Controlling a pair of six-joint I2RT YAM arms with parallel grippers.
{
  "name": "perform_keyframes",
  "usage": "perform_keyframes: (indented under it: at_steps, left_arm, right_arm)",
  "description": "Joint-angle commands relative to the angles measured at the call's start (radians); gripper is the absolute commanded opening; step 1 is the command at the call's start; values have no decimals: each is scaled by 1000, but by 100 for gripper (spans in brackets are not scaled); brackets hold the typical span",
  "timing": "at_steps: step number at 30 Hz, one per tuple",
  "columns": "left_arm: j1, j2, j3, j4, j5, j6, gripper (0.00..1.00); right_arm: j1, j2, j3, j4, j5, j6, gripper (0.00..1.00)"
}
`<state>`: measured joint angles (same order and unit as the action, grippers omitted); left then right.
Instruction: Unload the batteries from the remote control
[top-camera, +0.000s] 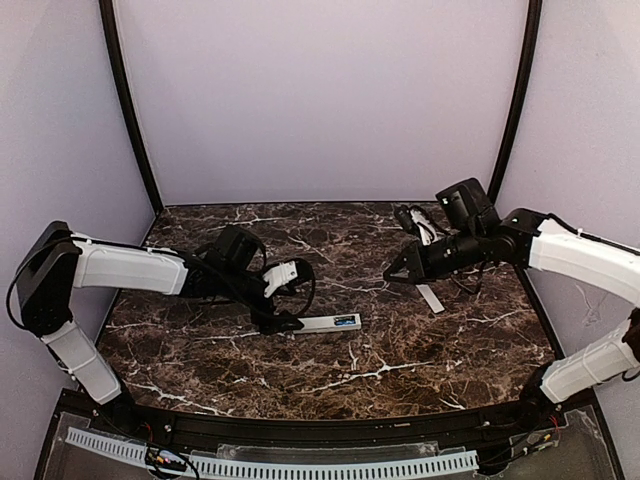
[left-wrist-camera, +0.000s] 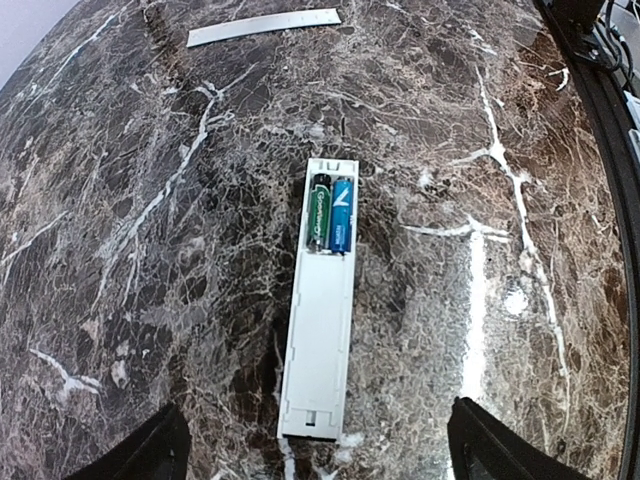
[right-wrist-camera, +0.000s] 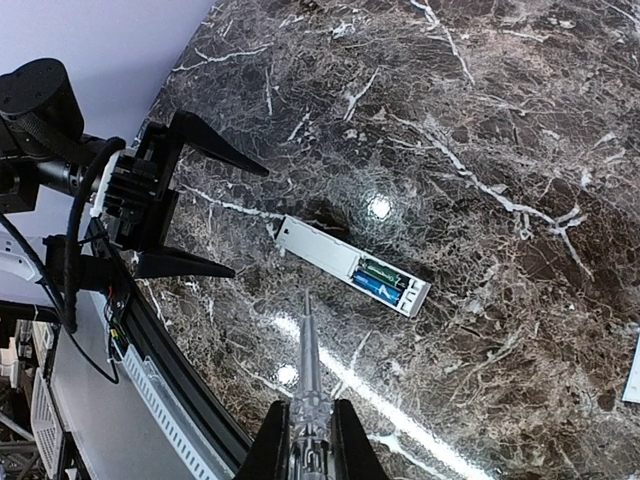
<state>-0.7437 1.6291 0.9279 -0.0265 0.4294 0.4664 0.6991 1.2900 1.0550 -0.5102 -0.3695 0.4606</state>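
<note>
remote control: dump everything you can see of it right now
The remote control is a slim white bar, plastic by the look, lying flat, back up, on the dark marble table. The compartment at the end away from the left tool is uncovered and holds two batteries side by side, one green, one blue. That tool, open, sits at the near end without touching; only the table touches it.

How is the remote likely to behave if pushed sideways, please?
The remote control lies flat and looks rigid, so it probably slides on the glossy table rather than tips. Its batteries sit at one end, so it may pivot.
</note>
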Motion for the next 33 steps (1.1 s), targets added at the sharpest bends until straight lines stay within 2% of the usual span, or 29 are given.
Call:
perform_keyframes:
  at_steps: [1,16,28,33]
  left_arm:
    - [-6,42,34,9,-1,49,90]
    - [-7,176,71,70,23,78,85]
    - [-8,264,74,158,90,-15,76]
    - [-8,285,75,160,92,-17,69]
  right_arm:
    - [-6,-13,-26,18,-1,-19,0]
    - [-6,-67,-103,31,-1,-9,0]
    - [-6,-69,-130,55,-14,-6,0]
    - [-6,-76,-140,59,-18,-6,0]
